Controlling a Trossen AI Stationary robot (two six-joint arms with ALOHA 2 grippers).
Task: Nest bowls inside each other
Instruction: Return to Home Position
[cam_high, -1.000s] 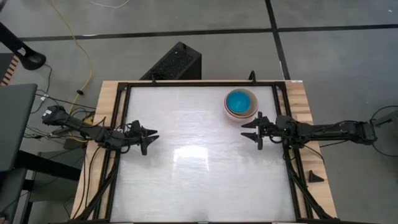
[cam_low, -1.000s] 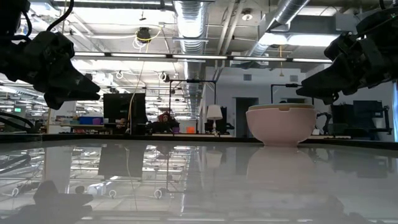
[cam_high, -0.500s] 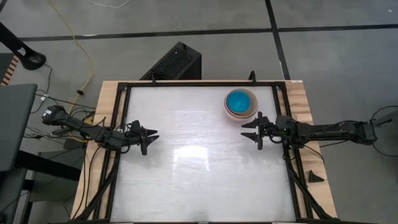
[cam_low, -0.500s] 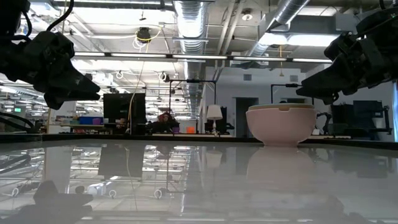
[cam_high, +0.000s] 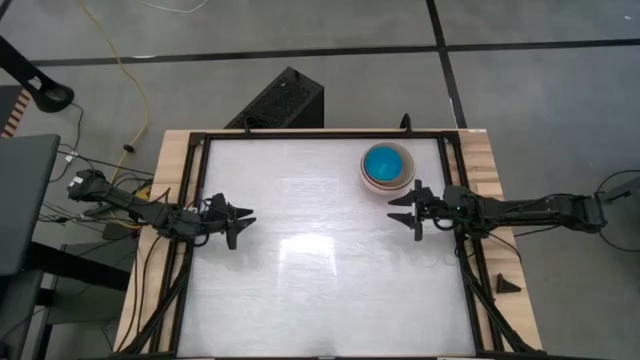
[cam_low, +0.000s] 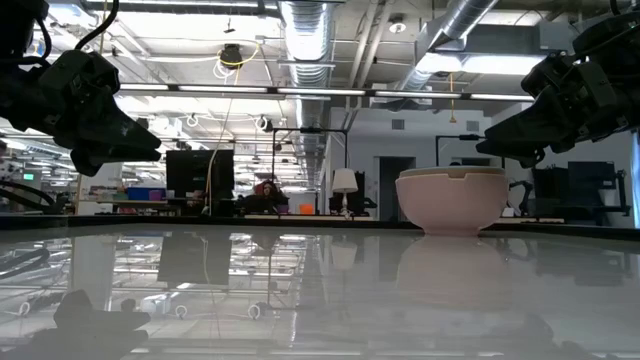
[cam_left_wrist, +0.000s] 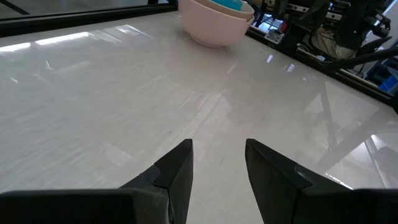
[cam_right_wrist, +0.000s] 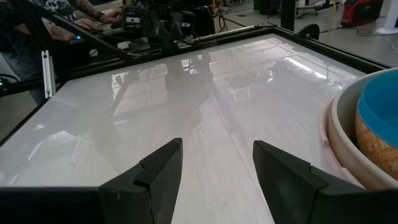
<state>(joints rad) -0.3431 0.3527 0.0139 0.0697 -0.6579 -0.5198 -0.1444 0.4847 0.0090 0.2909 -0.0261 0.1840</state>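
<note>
A stack of nested bowls (cam_high: 387, 166) stands on its base at the table's far right: a salmon-pink bowl (cam_low: 451, 200) outermost, a cream-white one (cam_right_wrist: 342, 134) inside it, and a blue bowl (cam_right_wrist: 379, 124) innermost. My right gripper (cam_high: 397, 209) hangs open above the table just near of the stack, apart from it. My left gripper (cam_high: 243, 222) hangs open at the table's left edge, far from the bowls. Nothing is between either pair of fingers.
The white tabletop (cam_high: 320, 250) lies bare between the two grippers. A black frame (cam_high: 320, 133) borders the table. A black box (cam_high: 280, 98) stands on the floor beyond the far edge, and people show past the table in the right wrist view.
</note>
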